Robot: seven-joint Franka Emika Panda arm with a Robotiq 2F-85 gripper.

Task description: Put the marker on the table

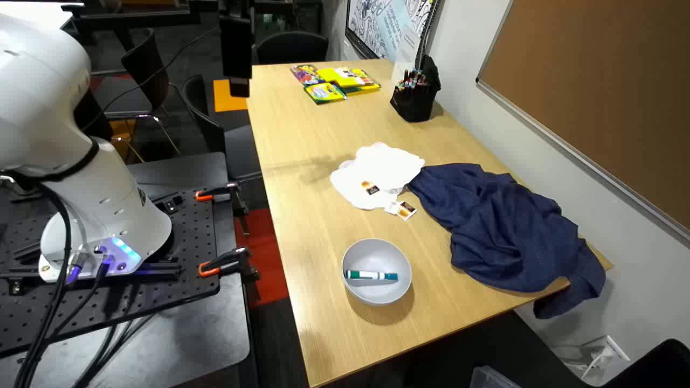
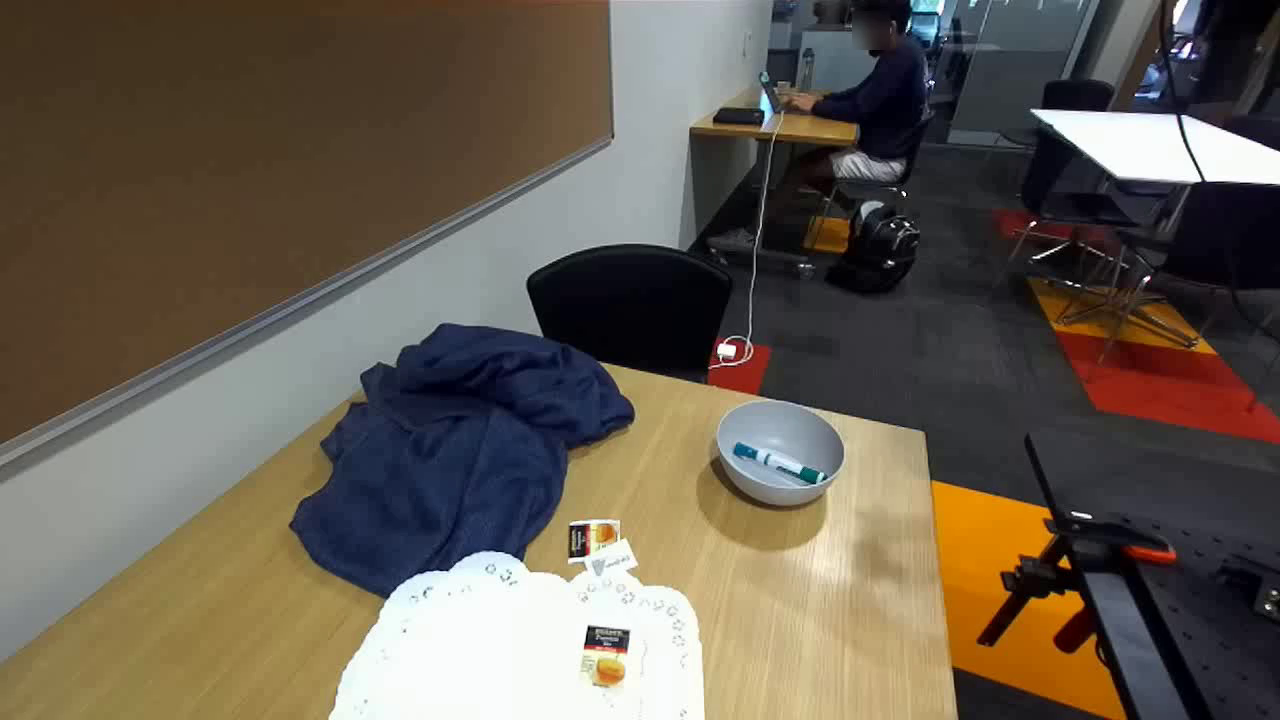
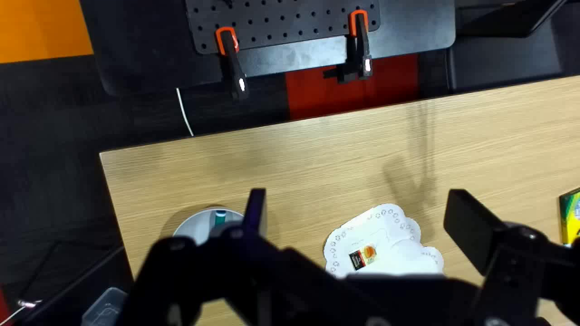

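Wrist view: the jaws stand wide apart, dark and blurred, and the light wood worktop (image 3: 317, 158) shows between them. Their bulk gets in my way, covering a good part of the pale grey bowl (image 3: 192, 226), so I make out only one blue-green end of the marker (image 3: 220, 218) inside. It also hides the lower part of a white lacy mat (image 3: 385, 226), and at the right edge I catch just a slice of a yellow-green pack (image 3: 570, 222).

In both exterior views the whole marker shows, lying inside the bowl, white in the middle. In an exterior view a dark blue cloth (image 1: 501, 226), heaped near the bowl, trails over the worktop's edge. Small packets (image 2: 606, 655) lie on and beside the mat, their print too fine for me to read.

An exterior view also gives me several packs lying together near a black holder (image 1: 412, 108) crammed with pens (image 1: 414, 81), plus a white robot arm (image 1: 108, 205) cut off on the left. A black shape (image 1: 236, 54) hangs in at the top; it is my own gripper. In an exterior view a person (image 2: 890, 95) sits in the background, face blurred.
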